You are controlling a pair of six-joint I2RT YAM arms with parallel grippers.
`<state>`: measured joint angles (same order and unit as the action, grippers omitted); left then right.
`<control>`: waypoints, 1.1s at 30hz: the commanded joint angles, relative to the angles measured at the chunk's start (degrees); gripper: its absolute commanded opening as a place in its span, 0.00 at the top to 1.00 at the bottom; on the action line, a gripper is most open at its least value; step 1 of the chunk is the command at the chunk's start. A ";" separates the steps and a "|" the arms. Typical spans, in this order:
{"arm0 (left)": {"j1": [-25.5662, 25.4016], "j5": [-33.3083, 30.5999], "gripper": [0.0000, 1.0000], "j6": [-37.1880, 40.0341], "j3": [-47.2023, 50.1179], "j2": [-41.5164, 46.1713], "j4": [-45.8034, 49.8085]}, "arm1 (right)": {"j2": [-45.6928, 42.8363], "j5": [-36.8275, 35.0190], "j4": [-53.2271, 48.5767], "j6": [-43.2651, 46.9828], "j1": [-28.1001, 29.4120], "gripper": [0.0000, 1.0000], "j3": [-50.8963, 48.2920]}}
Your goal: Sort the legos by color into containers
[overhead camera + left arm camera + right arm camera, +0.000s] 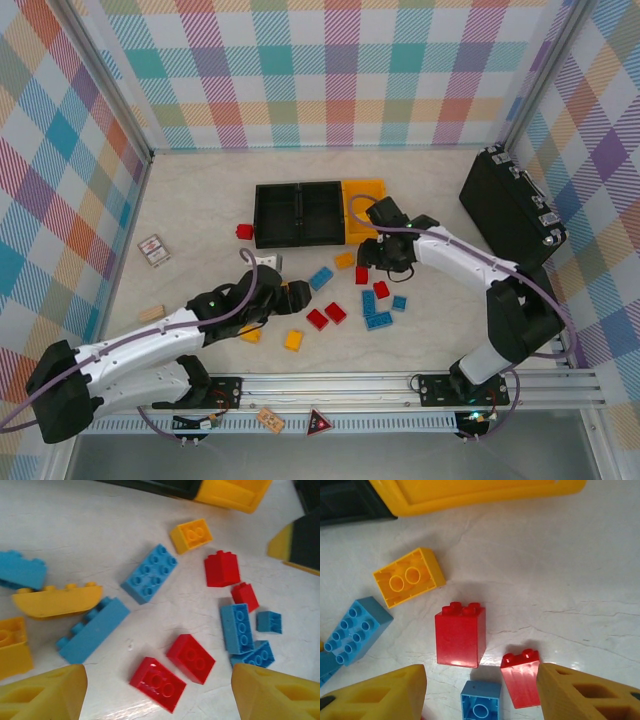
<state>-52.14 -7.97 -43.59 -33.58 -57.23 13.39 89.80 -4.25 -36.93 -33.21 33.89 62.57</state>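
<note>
- Left fingers point(45, 695) are apart, with the yellow tips at both lower corners of the left wrist view and nothing clamped. Two flat red bricks point(191, 657) lie on the counter point(75, 525) between the tips and just ahead of them.
- Same view: a blue eight-stud brick point(150, 573) sits mid-frame, and a long blue brick point(92, 630) lies on its side to its left. A curved yellow piece point(57, 600) is just above the long one.
- Right fingers point(380, 695) are apart too, gripping nothing.
- A tall red brick point(460, 636) lies on its side between the right tips. A small red brick point(521, 677) is close to the right-hand tip; can't tell if they touch.
- Same view: a yellow brick point(410, 576) lies up-left of the tall red one, and a small blue brick point(480, 702) is at the bottom edge.
- Containers point(300, 215) are three bins in a row at mid-counter: two black, then the yellow bin point(362, 190) on the right end, partly behind the right arm point(450, 250).
- Legos point(336, 312) are scattered on the counter in front of the containers, between the two arms, with red, blue and yellow mixed.
- A lone red brick point(243, 232) lies just left of the black bins.
- A black hard case point(510, 205) is at far right, and a wooden block point(151, 313) is at far left, both well apart from the legos.
</note>
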 commanded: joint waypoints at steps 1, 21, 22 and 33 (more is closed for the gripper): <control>-0.86 4.71 0.24 2.36 -1.31 -0.96 -6.17 | 2.95 1.22 2.24 -1.24 1.63 0.40 -0.43; -0.86 3.09 0.25 0.71 1.52 0.80 -5.83 | 12.49 -0.75 2.34 -0.48 3.46 0.66 4.01; -0.86 2.79 0.25 0.45 1.60 0.82 -5.72 | 12.21 -1.05 1.86 -0.30 3.60 0.67 4.30; -0.68 -4.91 0.25 -3.29 0.88 3.13 1.91 | 7.54 -1.29 -2.48 1.22 5.22 0.71 9.70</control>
<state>-52.34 -10.20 -45.84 -32.71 -56.27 12.99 99.61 -5.34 -37.32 -33.34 38.37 68.90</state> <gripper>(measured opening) 0.751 0.325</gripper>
